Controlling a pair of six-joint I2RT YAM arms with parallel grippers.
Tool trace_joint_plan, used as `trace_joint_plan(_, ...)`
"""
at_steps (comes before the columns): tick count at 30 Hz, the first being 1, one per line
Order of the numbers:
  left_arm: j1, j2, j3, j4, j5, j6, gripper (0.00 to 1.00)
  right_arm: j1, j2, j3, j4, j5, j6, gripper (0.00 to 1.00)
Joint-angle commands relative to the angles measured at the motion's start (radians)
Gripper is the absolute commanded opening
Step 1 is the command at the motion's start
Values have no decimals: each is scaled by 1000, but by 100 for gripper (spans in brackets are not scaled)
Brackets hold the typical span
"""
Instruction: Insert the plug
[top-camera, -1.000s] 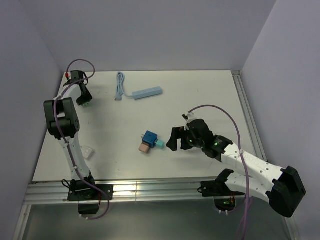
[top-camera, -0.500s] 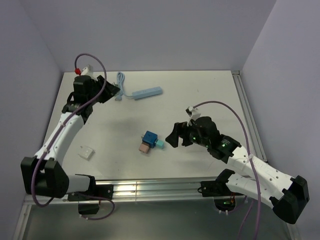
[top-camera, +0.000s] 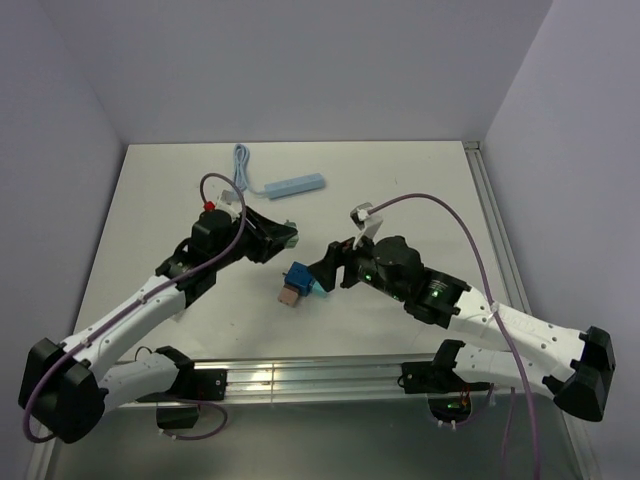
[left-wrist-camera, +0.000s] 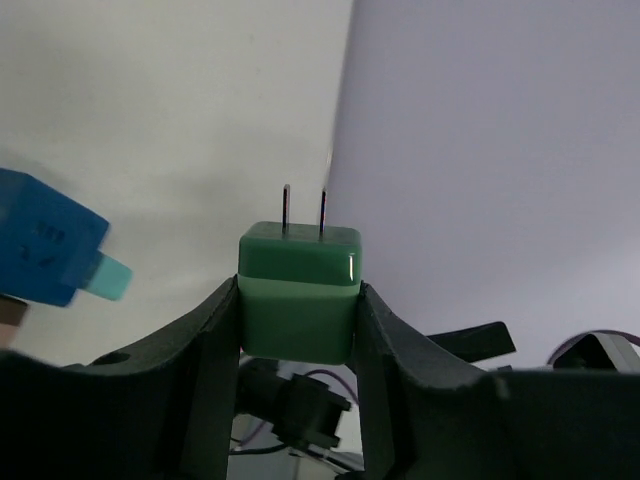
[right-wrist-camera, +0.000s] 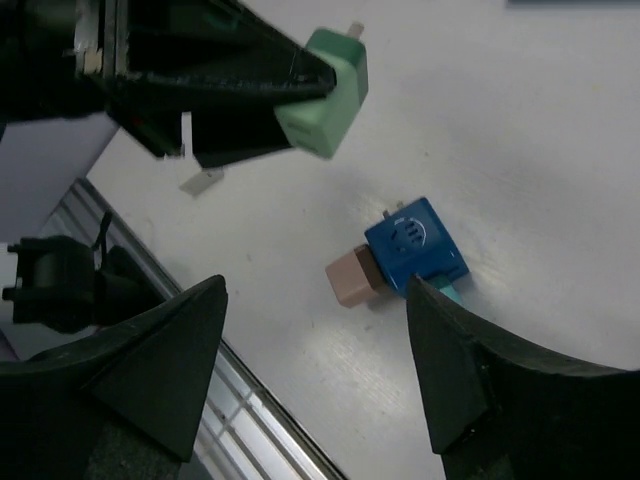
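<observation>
Green plug (left-wrist-camera: 300, 290) in left end effector (left-wrist-camera: 298, 312); blue adapter (left-wrist-camera: 45, 250) marking perhaps digits.

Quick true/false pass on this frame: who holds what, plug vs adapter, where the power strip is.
1. The left gripper is shut on the green plug. True.
2. The prongs are seated in the blue adapter. False: they are bare, and the plug is held apart from the adapter.
3. The right gripper holds the blue adapter. False: its jaws stand open with nothing between them, and the adapter lies on the table.
4. A tan block sits against the blue adapter. True.
5. The light blue power strip lies at the far part of the table. True.
</observation>
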Motion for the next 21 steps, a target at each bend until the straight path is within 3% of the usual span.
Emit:
trace_joint_plan(1, -51, -74, -40, 148, -69, -228, 0, 53, 71, 76, 102, 159, -27, 78)
trace_joint_plan(7, -105, -111, -74, 121, -95, -384, 0, 126, 102, 36, 274, 340, -72, 75)
trace_joint_plan(21, -137, -79, -31, 99, -23, -509, 0, 168, 194, 15, 420, 425, -105, 64)
